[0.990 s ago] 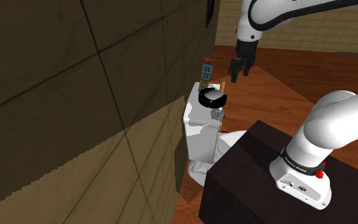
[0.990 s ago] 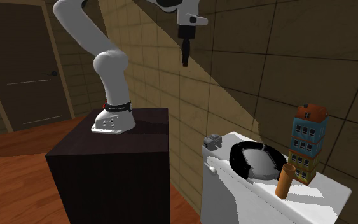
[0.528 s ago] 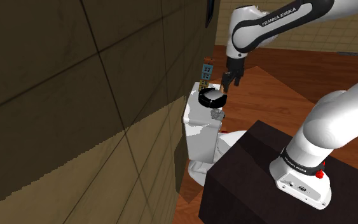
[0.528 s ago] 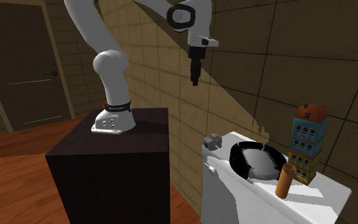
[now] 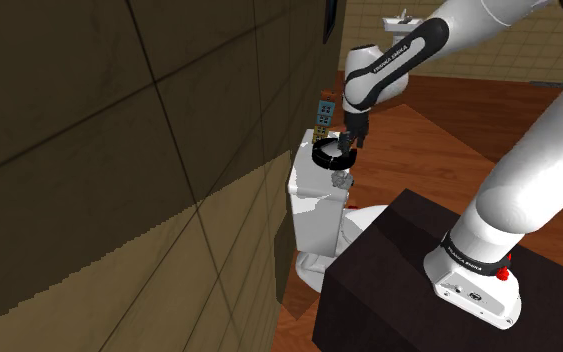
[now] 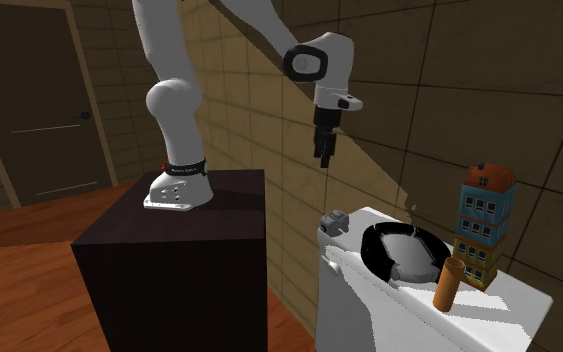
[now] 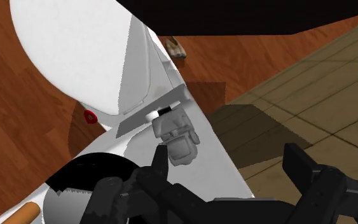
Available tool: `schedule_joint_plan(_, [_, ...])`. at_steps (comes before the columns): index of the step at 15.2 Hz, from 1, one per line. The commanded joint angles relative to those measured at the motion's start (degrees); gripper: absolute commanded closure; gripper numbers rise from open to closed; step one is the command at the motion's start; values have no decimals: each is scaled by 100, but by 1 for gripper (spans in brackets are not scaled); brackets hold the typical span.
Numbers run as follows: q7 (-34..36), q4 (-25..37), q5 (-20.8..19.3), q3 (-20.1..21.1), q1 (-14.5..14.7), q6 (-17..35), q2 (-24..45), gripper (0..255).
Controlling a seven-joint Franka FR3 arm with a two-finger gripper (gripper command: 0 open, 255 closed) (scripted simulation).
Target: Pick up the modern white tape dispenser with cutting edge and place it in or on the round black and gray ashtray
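The tape dispenser is a small grey-white block at the near end of a white toilet tank lid, close to the dark stand. Beside it lies the round black and grey ashtray. In the shoulder view the dispenser sits just below the ashtray. My gripper hangs in the air above the dispenser, open and empty. The wrist view has the dispenser just beyond my left fingertip, the ashtray off to the side, and my gripper holding nothing.
A colourful toy house tower and a brown tube stand on the lid past the ashtray. A tiled wall runs close behind the tank. The dark stand is beside it, and the white toilet bowl lies below over a wood floor.
The arm has swung down and toward the tank. The gripper dropped from high in the air to just above the dispenser and ashtray. Objects on the lid have not moved.
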Motion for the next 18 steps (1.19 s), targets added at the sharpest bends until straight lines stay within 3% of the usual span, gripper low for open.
schedule_joint_plan(1, [-106,166,38,-24,2,307,499,0])
schedule_joint_plan(11, [-739,1407,293,2,-234,1328,2908,0])
schedule_joint_plan(18, [-782,1420,355,52,-297,1727,3320,0])
